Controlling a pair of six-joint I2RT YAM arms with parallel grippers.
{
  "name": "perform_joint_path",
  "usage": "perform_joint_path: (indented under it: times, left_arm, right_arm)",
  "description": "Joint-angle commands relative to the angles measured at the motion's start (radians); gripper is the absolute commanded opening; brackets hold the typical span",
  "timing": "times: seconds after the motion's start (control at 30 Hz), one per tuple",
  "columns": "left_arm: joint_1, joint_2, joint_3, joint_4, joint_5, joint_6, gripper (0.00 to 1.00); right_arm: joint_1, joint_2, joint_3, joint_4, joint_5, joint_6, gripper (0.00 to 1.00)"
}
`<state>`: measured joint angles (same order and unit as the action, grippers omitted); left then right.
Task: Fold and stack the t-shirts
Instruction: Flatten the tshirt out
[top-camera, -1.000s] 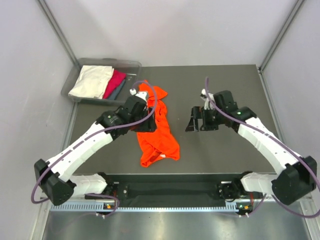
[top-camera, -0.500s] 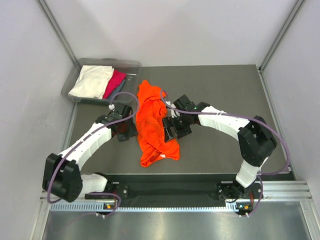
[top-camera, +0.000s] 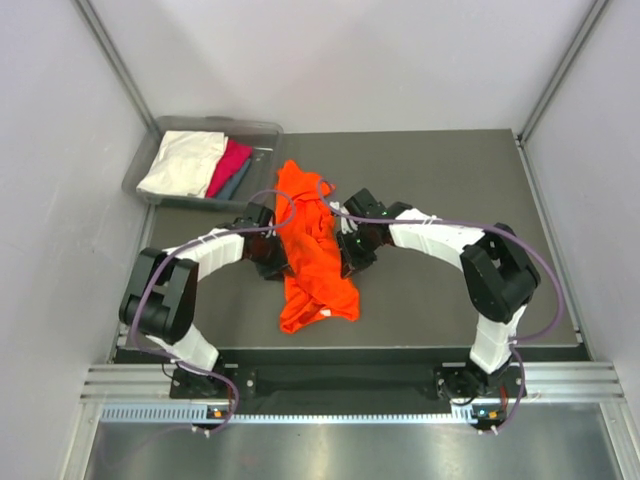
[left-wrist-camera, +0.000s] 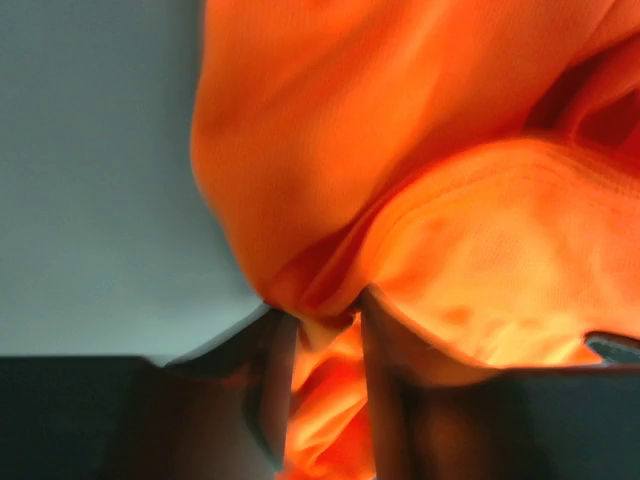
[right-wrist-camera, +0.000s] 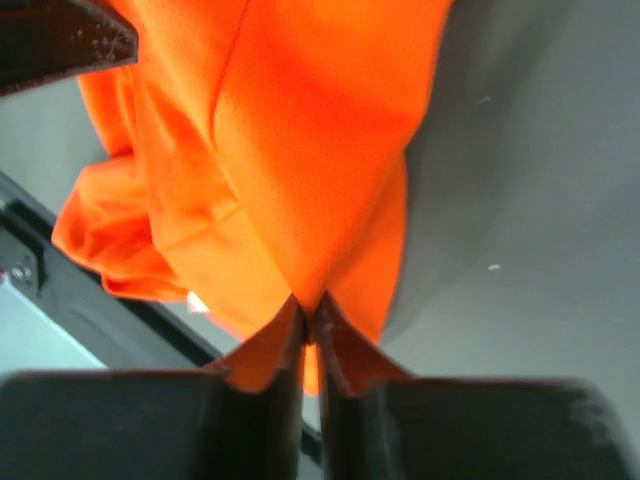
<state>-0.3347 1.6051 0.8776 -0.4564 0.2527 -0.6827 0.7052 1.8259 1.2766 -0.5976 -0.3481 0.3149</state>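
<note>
A crumpled bright orange t-shirt (top-camera: 312, 255) lies in a long heap on the dark table. My left gripper (top-camera: 277, 262) presses into its left edge, and in the left wrist view the jaws (left-wrist-camera: 320, 320) pinch a thick fold of orange cloth (left-wrist-camera: 400, 160). From the right, my right gripper (top-camera: 347, 258) meets the shirt's other edge. Its jaws (right-wrist-camera: 312, 315) are shut tight on a thin fold of the orange t-shirt (right-wrist-camera: 300, 150). More t-shirts, cream-white (top-camera: 182, 163), magenta-pink (top-camera: 229, 165) and teal-grey (top-camera: 238, 180), lie in the bin.
A grey plastic bin (top-camera: 262, 134) stands at the table's back left corner. Metal frame posts and white walls enclose the table (top-camera: 450, 180). A metal rail (top-camera: 330, 385) runs along the near edge by the arm bases.
Both grippers came in to the orange shirt's edges and closed on its cloth. The shirt's middle has bunched narrower between them.
</note>
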Motion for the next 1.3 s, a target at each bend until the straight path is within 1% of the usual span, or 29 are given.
perform_joint_path:
  times: [0.0, 0.03, 0.07, 0.17, 0.27, 0.3, 0.37, 0.4, 0.47, 0.5, 0.6, 0.63, 0.7, 0.73, 0.77, 0.8, 0.83, 0.87, 0.9, 0.93, 0.97, 1.03, 1.07, 1.1, 1.13, 1.17, 1.2, 1.23, 1.27]
  left_arm:
    - [-0.001, 0.038, 0.066, 0.065, 0.049, 0.040, 0.22]
    - [-0.003, 0.033, 0.073, 0.070, 0.063, 0.040, 0.09]
    - [-0.006, 0.024, 0.081, 0.067, 0.074, 0.040, 0.01]
    - [-0.047, -0.055, 0.132, 0.017, 0.057, 0.072, 0.00]
    - [-0.118, -0.118, 0.193, -0.057, 0.034, 0.095, 0.00]
    - [-0.160, -0.175, 0.220, -0.077, 0.016, 0.100, 0.00]
    - [-0.207, -0.241, 0.248, -0.103, -0.013, 0.103, 0.00]
    - [-0.257, -0.311, 0.274, -0.125, -0.062, 0.100, 0.00]
    - [-0.300, -0.387, 0.296, -0.136, -0.107, 0.080, 0.00]
    - [-0.335, -0.455, 0.311, -0.152, -0.148, 0.060, 0.00]
    - [-0.383, -0.571, 0.319, -0.182, -0.203, 0.019, 0.00]
    - [-0.394, -0.597, 0.314, -0.203, -0.237, 0.009, 0.01]
    - [-0.406, -0.648, 0.267, -0.226, -0.240, -0.011, 0.06]
    - [-0.411, -0.658, 0.249, -0.250, -0.234, -0.033, 0.14]
    - [-0.414, -0.666, 0.212, -0.264, -0.221, -0.044, 0.28]
    - [-0.414, -0.665, 0.202, -0.280, -0.211, -0.054, 0.34]
    - [-0.414, -0.660, 0.199, -0.300, -0.207, -0.064, 0.39]
    - [-0.414, -0.653, 0.201, -0.333, -0.207, -0.063, 0.44]
    - [-0.414, -0.646, 0.211, -0.350, -0.222, -0.052, 0.50]
    - [-0.415, -0.642, 0.224, -0.372, -0.243, -0.038, 0.53]
    - [-0.415, -0.628, 0.254, -0.402, -0.315, -0.025, 0.56]
    - [-0.412, -0.608, 0.273, -0.410, -0.364, 0.008, 0.58]
    - [-0.411, -0.573, 0.296, -0.401, -0.374, 0.020, 0.57]
    - [-0.411, -0.530, 0.300, -0.380, -0.353, 0.056, 0.56]
    - [-0.411, -0.530, 0.301, -0.355, -0.330, 0.078, 0.56]
    - [-0.406, -0.474, 0.291, -0.300, -0.301, 0.100, 0.56]
    - [-0.400, -0.441, 0.284, -0.276, -0.259, 0.130, 0.58]
    - [-0.389, -0.406, 0.279, -0.256, -0.201, 0.146, 0.59]
    - [-0.362, -0.325, 0.278, -0.246, -0.175, 0.150, 0.60]
  right_arm:
    - [-0.052, -0.039, -0.012, 0.052, 0.012, 0.047, 0.00]
    - [-0.076, -0.057, -0.040, 0.050, 0.020, 0.050, 0.00]
    - [-0.088, -0.080, -0.054, 0.047, 0.037, 0.052, 0.00]
    - [-0.121, -0.216, -0.094, 0.003, 0.060, 0.030, 0.00]
    - [-0.122, -0.296, -0.091, -0.088, 0.083, 0.004, 0.00]
    - [-0.122, -0.351, -0.086, -0.108, 0.086, 0.003, 0.00]
    - [-0.122, -0.402, -0.065, -0.155, 0.072, 0.003, 0.00]
    - [-0.122, -0.445, -0.054, -0.168, 0.067, 0.004, 0.00]
    - [-0.124, -0.479, -0.019, -0.195, 0.067, 0.019, 0.00]
    - [-0.124, -0.505, -0.007, -0.220, 0.069, 0.023, 0.00]
    - [-0.153, -0.537, 0.018, -0.248, 0.070, 0.030, 0.00]
    - [-0.191, -0.542, 0.007, -0.249, 0.070, 0.024, 0.00]
    - [-0.248, -0.544, -0.020, -0.249, 0.064, 0.020, 0.00]
    - [-0.321, -0.537, -0.046, -0.249, 0.055, 0.015, 0.00]
    - [-0.357, -0.528, -0.060, -0.249, 0.035, 0.010, 0.00]
    - [-0.389, -0.507, -0.072, -0.249, 0.031, 0.007, 0.00]
    - [-0.448, -0.493, -0.088, -0.242, 0.029, 0.004, 0.06]
    - [-0.472, -0.466, -0.091, -0.243, 0.035, -0.011, 0.16]
    - [-0.490, -0.450, -0.086, -0.245, 0.041, -0.020, 0.18]
    - [-0.525, -0.438, -0.083, -0.252, 0.052, -0.033, 0.24]
    - [-0.539, -0.419, -0.077, -0.260, 0.110, -0.048, 0.44]
    - [-0.543, -0.404, -0.033, -0.283, 0.162, -0.085, 0.54]
    - [-0.540, -0.396, -0.016, -0.312, 0.188, -0.094, 0.64]
    - [-0.512, -0.401, 0.007, -0.321, 0.189, -0.100, 0.71]
    - [-0.491, -0.401, 0.015, -0.321, 0.189, -0.105, 0.71]
    - [-0.466, -0.416, 0.018, -0.309, 0.158, -0.108, 0.78]
    - [-0.437, -0.424, 0.015, -0.300, 0.141, -0.108, 0.81]
    - [-0.379, -0.430, 0.013, -0.297, 0.129, -0.084, 0.83]
    - [-0.351, -0.428, 0.015, -0.294, 0.106, -0.070, 0.88]
